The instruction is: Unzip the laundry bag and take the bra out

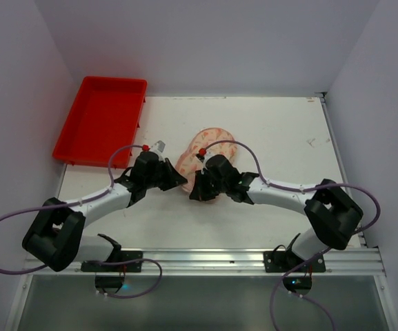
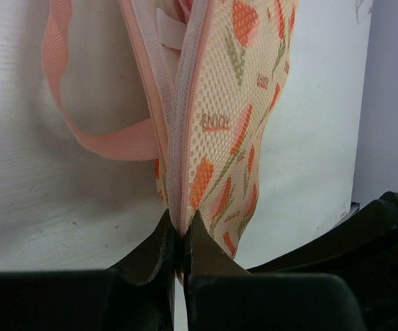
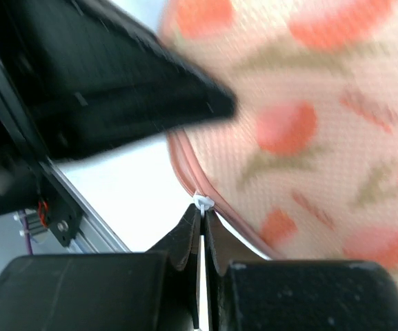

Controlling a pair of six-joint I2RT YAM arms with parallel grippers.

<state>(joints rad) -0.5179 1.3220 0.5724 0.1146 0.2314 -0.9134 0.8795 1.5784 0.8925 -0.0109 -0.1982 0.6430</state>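
The laundry bag [image 1: 207, 146], cream mesh with an orange-pink tulip print and a pink edge, lies at the table's middle, just beyond both grippers. My left gripper [image 2: 181, 224] is shut on the bag's pink zip edge [image 2: 178, 138] at its near end. My right gripper [image 3: 202, 210] is shut on the small white zipper pull [image 3: 202, 202] at the bag's pink rim. In the top view the left gripper [image 1: 180, 181] and the right gripper [image 1: 196, 187] almost meet. The zip is parted at the far end, and a pale pink band [image 2: 170, 31] shows inside. I cannot tell whether that band is the bra.
A red tray [image 1: 102, 121] sits at the far left corner of the white table [image 1: 288, 138]. A pink strap loop [image 2: 95, 141] hangs to the left of the bag. The left arm's black body [image 3: 102, 76] fills the upper left of the right wrist view.
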